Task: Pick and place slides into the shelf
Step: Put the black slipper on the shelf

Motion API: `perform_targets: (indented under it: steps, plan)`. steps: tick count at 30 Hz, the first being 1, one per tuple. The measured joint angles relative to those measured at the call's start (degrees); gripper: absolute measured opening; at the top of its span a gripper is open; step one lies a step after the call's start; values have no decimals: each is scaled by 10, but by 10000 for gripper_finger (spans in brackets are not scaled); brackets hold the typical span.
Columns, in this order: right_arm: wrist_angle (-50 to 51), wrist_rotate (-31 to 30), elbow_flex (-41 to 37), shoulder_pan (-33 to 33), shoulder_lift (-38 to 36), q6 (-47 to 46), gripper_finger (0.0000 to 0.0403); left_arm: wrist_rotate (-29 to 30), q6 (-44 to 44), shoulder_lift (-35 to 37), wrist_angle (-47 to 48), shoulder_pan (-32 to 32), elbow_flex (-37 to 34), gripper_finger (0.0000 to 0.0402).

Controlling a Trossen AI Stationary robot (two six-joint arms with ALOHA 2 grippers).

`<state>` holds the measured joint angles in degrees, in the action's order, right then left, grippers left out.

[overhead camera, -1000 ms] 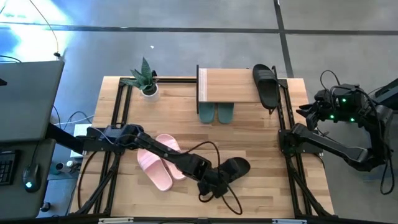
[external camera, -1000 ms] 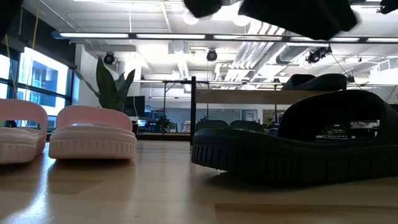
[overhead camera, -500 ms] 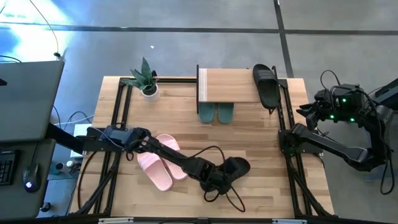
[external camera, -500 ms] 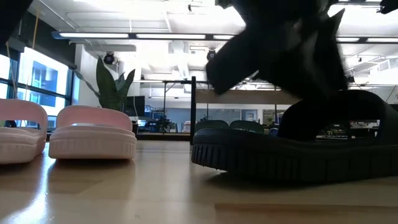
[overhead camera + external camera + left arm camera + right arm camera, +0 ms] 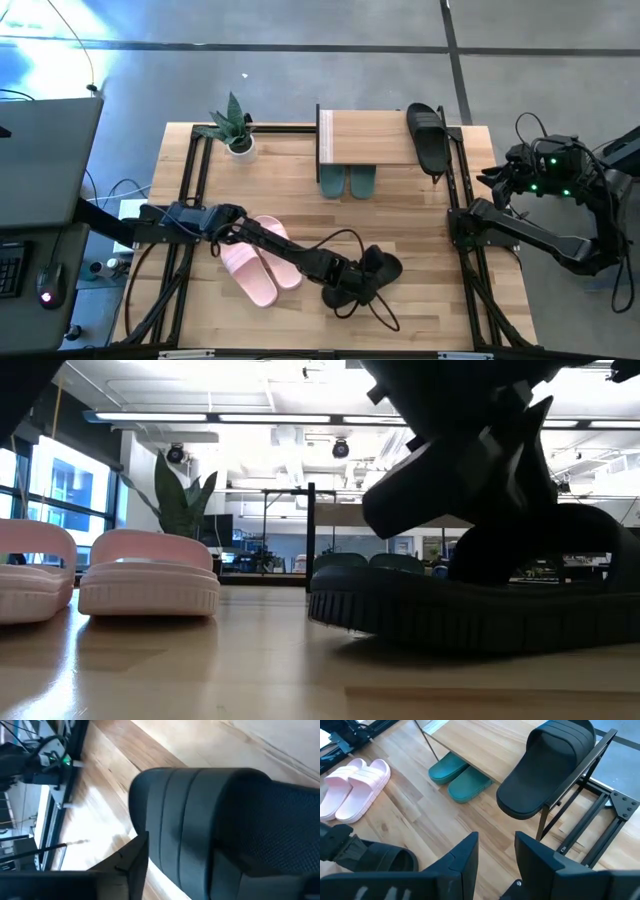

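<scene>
Wooden planks make up the table (image 5: 400, 210), and near its front edge the left gripper (image 5: 362, 283) sits down on the black slide (image 5: 383, 267) lying there, one finger (image 5: 131, 865) beside its ribbed strap; whether it grips I cannot tell. Left of that lie the pink slides (image 5: 258, 258), side by side. Farther back stands the shelf (image 5: 365, 137) with teal slides (image 5: 347, 182) beneath and the other black slide (image 5: 428, 136) overhanging its right end, while the right gripper (image 5: 495, 851) waits off the table's right edge, fingers parted, empty.
</scene>
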<state>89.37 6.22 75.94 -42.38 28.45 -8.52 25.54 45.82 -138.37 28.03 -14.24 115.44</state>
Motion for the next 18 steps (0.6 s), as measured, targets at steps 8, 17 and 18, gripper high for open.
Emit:
perform_targets:
  steps: [8,17,18]
  plan:
    - [0,0,0,0,0,0,119,-28,-15,0,3,0,0,52]
    - [0,-1,0,0,0,0,119,9,-58,6,6,0,0,10]
    - [0,-1,0,0,0,0,119,10,-62,12,11,0,0,7]
